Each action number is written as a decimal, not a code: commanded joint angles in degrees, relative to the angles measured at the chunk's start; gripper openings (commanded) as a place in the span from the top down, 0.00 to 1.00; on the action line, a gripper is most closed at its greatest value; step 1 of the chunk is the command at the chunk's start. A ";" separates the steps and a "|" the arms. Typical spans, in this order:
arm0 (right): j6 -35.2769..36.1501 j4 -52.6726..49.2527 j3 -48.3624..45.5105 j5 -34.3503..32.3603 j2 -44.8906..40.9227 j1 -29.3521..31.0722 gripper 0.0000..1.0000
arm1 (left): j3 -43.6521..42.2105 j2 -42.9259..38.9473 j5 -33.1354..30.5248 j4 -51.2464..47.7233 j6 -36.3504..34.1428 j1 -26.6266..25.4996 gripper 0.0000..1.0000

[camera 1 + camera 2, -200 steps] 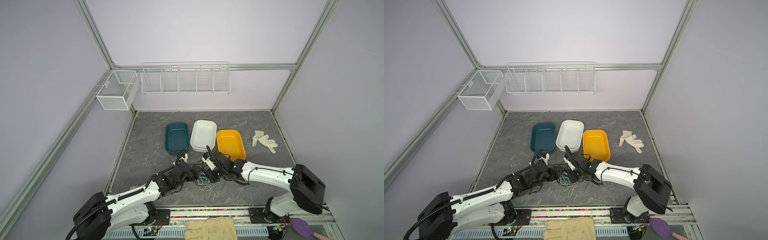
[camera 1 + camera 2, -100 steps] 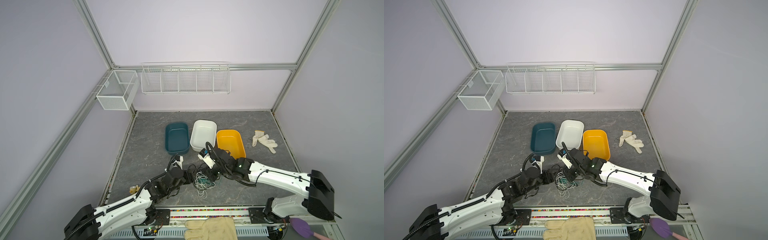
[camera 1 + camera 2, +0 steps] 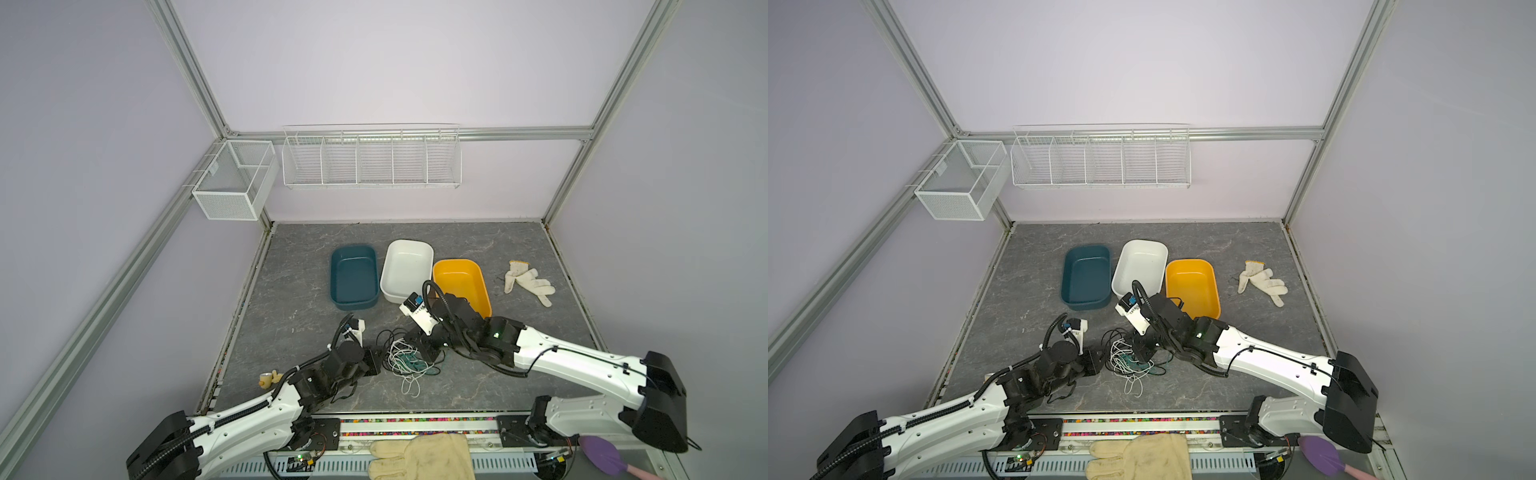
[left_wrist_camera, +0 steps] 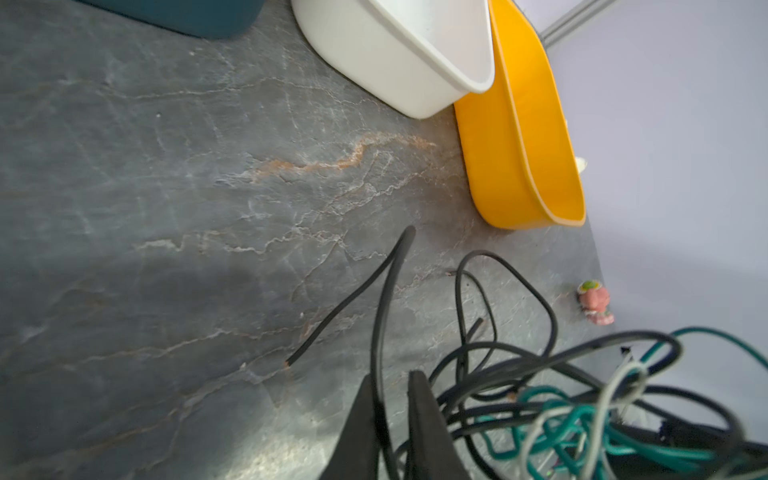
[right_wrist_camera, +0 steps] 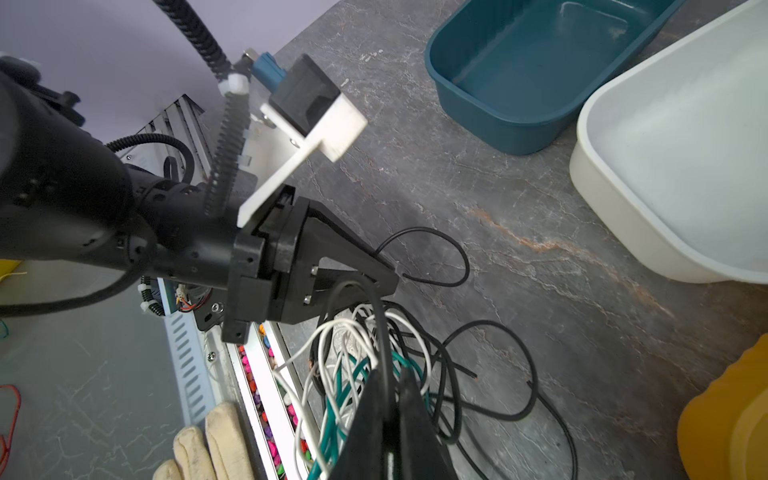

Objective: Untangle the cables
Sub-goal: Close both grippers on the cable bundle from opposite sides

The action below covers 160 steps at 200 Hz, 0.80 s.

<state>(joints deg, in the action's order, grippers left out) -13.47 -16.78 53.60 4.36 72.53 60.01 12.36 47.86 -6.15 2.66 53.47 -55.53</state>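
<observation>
Grip is closed on both sides. The left pincer [image 4: 391, 374] is clenched on a thin black cable [image 4: 383, 307] that rises from between its tips, bends sharply and drops to a free cut end on the counter. The right pincer [image 5: 388, 374] is clenched on a black strand [image 5: 381, 328] that arcs toward the left pincer's tip. Whether both hold the same cord I cannot tell.

Between them, touching both, lies the tangled heap of thin black, white and teal-green cables [image 3: 405, 361], on the near middle of the grey stone-patterned counter [image 3: 478, 386]. In both top views the heap lies right of the left pincer and left of the right one. The line between the pincers therefore runs side to side across it, and neither arm is nearer. A pull apart along that line looks the likely move.

Counted:
- two pincers
- one heap in three colours, its cords too knotted to number
- beyond the heap, three trays: a teal plastic tray [image 3: 353, 249], a white plastic tray [image 3: 409, 243] and a yellow plastic tray [image 3: 455, 262]
- two gloves: a white knit glove [image 3: 528, 282] and a tan work glove [image 3: 419, 457] on the front rail
</observation>
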 commanded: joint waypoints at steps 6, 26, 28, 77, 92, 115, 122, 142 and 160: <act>0.73 3.50 -1.97 -0.11 -3.62 0.03 0.93 | -0.05 1.11 -0.05 1.45 0.31 -0.20 0.95; 0.19 4.59 -2.89 -1.61 -5.42 0.03 0.93 | 0.10 1.20 0.21 1.48 0.17 -0.20 0.99; 0.13 4.63 -2.89 -1.74 -5.52 0.04 0.93 | 0.11 1.15 0.25 1.48 0.19 -0.20 0.99; -0.80 5.48 -6.72 -3.54 -5.90 0.02 0.93 | 0.67 -4.37 1.01 -1.26 1.00 -0.20 0.67; -1.09 6.02 -7.42 -4.21 -6.00 -0.09 0.93 | 0.58 -7.81 1.23 -1.72 1.99 -0.24 0.58; -1.37 6.97 -8.39 -4.41 -6.06 -0.40 0.93 | 0.21 -10.07 1.59 -1.12 3.17 -0.20 0.54; -1.41 7.13 -8.51 -4.37 -6.00 -0.47 0.94 | 0.23 -10.49 1.63 -1.02 3.46 -0.22 0.54; -1.63 7.46 -8.86 -5.05 -5.89 -0.61 0.93 | 0.38 -11.03 1.85 -0.64 4.36 -0.20 0.54; -2.34 7.80 -9.50 -6.45 -6.22 -0.95 0.93 | 0.12 -11.59 2.02 0.08 5.42 -0.20 0.53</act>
<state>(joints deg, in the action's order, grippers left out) -14.63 -11.40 45.45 0.21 67.29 59.61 12.36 37.47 -4.84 1.37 56.10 -55.53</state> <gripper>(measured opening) 0.078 0.465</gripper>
